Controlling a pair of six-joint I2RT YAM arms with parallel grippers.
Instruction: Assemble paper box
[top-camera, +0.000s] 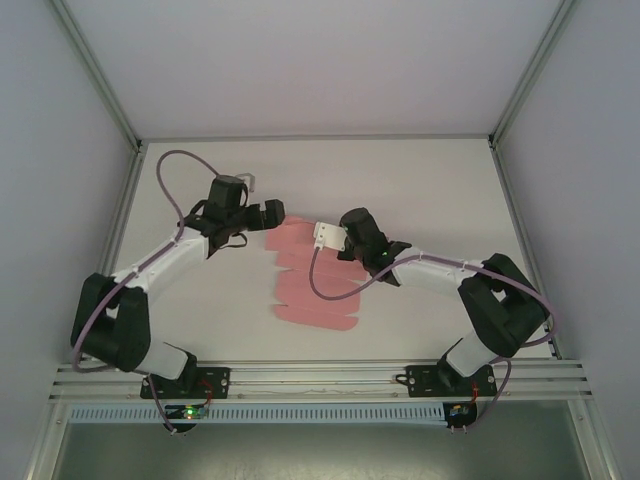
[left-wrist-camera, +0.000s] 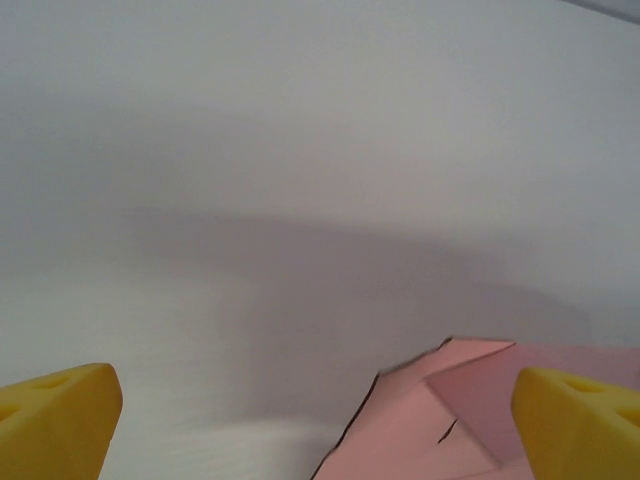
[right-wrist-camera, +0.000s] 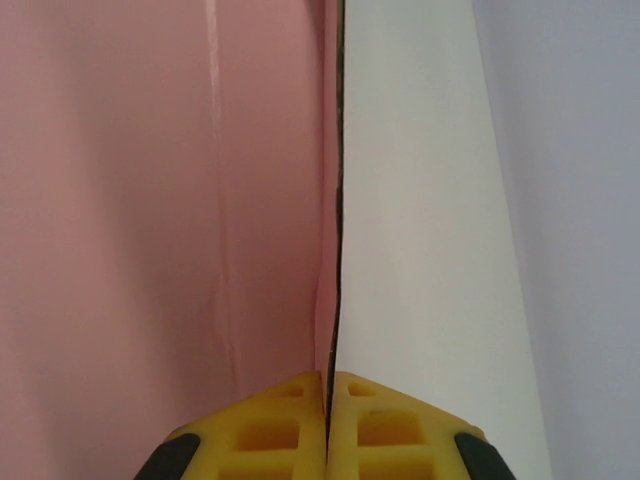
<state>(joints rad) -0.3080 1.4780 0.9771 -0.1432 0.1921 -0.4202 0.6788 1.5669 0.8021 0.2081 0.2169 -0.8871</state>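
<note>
I see the pink paper box (top-camera: 315, 285) spread out in the middle of the white surface (top-camera: 430, 180). My right hand (top-camera: 330, 236) is pressed together, pinching the box's far right edge. My left hand (top-camera: 274, 214) is spread wide by its far left corner. There is bare surface all around the box.
</note>
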